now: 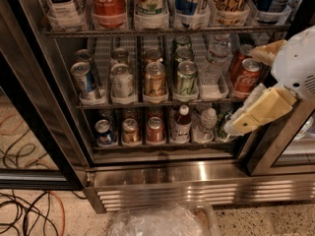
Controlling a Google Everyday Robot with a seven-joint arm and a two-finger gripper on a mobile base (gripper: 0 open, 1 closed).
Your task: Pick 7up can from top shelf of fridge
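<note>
Middle rack (98, 105), front row from the left: blue-and-silver can (84, 80), pale silver can (121, 80), tan can (155, 79), darker green-silver can (186, 77), each upright with more cans behind in its lane. Further right, clear water bottle (216, 53), then red Coca-Cola can (245, 80), upright, close against the gripper (251, 88) at the right edge of view. Lower rack (167, 144): blue can (105, 132), bronze can (130, 131), red can (155, 130), white-capped dark red bottle (182, 125), white-capped bottle (207, 123). On the speckled floor (275, 220), black and orange cables (29, 215) at lower left; crinkled clear plastic bin (162, 222) at bottom centre.
</note>
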